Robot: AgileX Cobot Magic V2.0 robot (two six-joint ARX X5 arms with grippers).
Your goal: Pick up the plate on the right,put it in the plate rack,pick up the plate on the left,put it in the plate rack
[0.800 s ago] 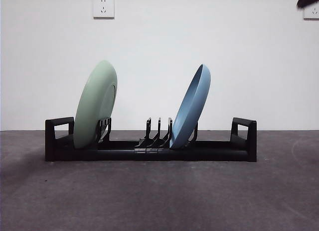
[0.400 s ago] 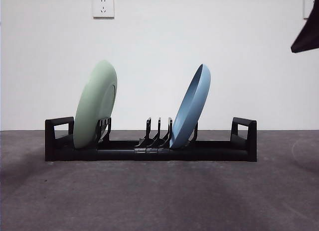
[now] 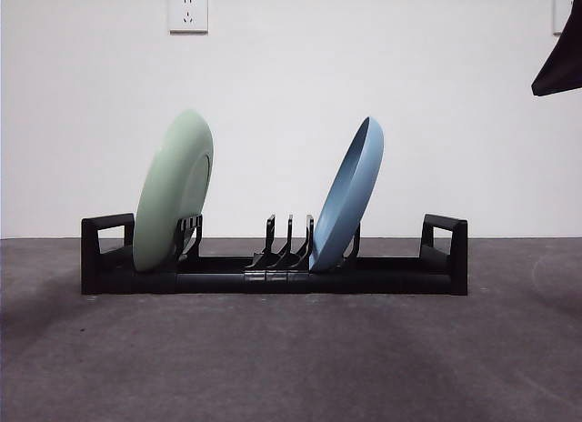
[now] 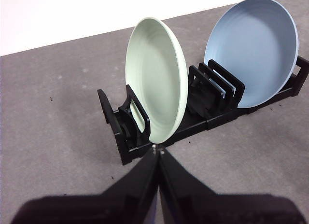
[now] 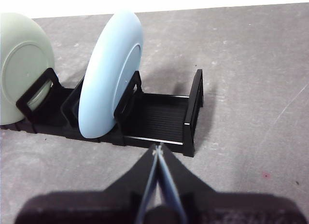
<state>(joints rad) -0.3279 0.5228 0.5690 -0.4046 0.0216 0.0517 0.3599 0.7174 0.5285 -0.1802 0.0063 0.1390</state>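
The black plate rack (image 3: 273, 275) stands across the middle of the grey table. A pale green plate (image 3: 173, 191) leans upright in its left end, and a blue plate (image 3: 348, 195) leans upright right of centre. The left wrist view shows the green plate (image 4: 157, 96), the blue plate (image 4: 253, 50) and the rack (image 4: 203, 119) beyond my left gripper (image 4: 158, 148), which is shut, empty and clear of the rack. My right gripper (image 5: 156, 149) is also shut and empty, hovering off the rack's right end (image 5: 192, 113) near the blue plate (image 5: 111, 72). One arm shows as a black tip (image 3: 559, 63) at the top right.
A white wall with two sockets (image 3: 188, 12) rises behind the table. Bare grey tabletop (image 3: 291, 358) lies in front of the rack and at both ends.
The black arm tip at the top right came lower into the front view a second ago and has held still since. Plates and rack have not moved.
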